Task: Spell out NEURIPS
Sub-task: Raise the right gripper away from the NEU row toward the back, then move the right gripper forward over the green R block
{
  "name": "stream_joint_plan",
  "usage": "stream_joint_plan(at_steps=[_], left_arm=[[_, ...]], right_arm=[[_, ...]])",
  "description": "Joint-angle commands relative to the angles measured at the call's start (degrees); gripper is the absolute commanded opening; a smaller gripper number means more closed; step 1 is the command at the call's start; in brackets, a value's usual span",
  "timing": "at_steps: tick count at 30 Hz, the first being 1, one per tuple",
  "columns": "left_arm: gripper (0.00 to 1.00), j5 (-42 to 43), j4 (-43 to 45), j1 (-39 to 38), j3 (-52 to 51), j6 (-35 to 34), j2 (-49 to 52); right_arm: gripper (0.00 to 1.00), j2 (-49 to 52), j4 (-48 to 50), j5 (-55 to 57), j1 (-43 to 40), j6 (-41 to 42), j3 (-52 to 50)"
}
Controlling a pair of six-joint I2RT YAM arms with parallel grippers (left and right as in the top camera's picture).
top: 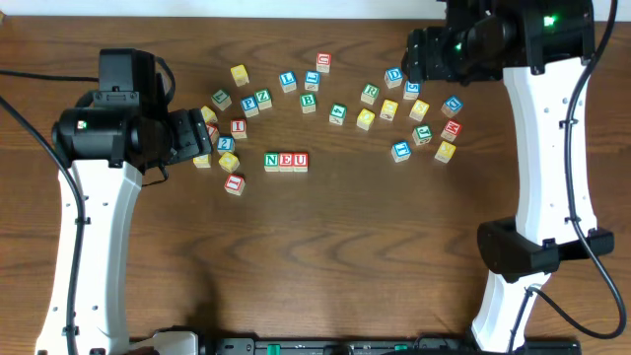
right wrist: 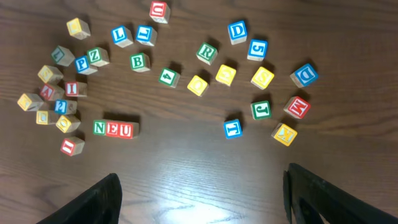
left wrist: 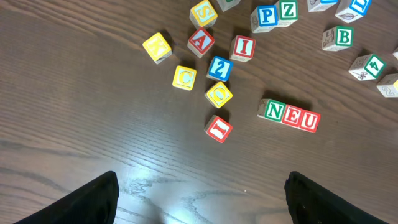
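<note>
Three blocks stand in a row reading N E U [top: 286, 161] at the table's middle; the row also shows in the left wrist view [left wrist: 290, 115] and the right wrist view [right wrist: 115, 129]. A green R block [right wrist: 207, 53] lies in the right scatter. A blue P block [left wrist: 267, 15], two red I blocks [left wrist: 242, 48] [left wrist: 218, 129] and a yellow S block [left wrist: 203, 12] lie in the left cluster. My left gripper [top: 202, 133] [left wrist: 200, 180] is open and empty beside the left cluster. My right gripper [top: 419, 59] [right wrist: 200, 174] is open and empty above the right scatter.
Several other letter and number blocks lie in an arc behind the row, among them a green B [top: 308, 101], a blue D [right wrist: 237, 31], a red M [right wrist: 297, 107] and a yellow K [right wrist: 284, 133]. Bare wood lies in front of the row.
</note>
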Motion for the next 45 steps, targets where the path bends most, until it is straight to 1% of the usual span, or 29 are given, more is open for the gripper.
stream_joint_plan(at_steps=[1,6,14,21,28,45], left_arm=[[0.84,-0.1,-0.2,0.2,1.1,-0.7,-0.5],[0.84,-0.1,0.0,0.2,1.1,-0.7,-0.5],[0.84,-0.1,1.6,0.2,1.1,-0.7,0.7],[0.85,-0.2,2.0,0.2,1.1,-0.4,2.9],[0.85,-0.2,3.6,0.2,1.1,0.6,3.3],[0.85,-0.2,5.0,0.2,1.1,0.6,3.3]], right_arm=[[0.8,0.6,1.1,0.4,-0.2,-0.7,-1.8],[0.82,0.6,3.3,0.3,-0.1,0.4,-3.7],[0.83,1.0,5.7,0.4,-0.1,0.5,-3.8],[0.88,2.9,6.3,0.4,-0.1,-0.4,-3.8],[0.88,3.9,6.4,0.4,0.0,-0.4,-3.8],[0.86,4.0,8.3,0.4,1.8,-0.4,-3.8]])
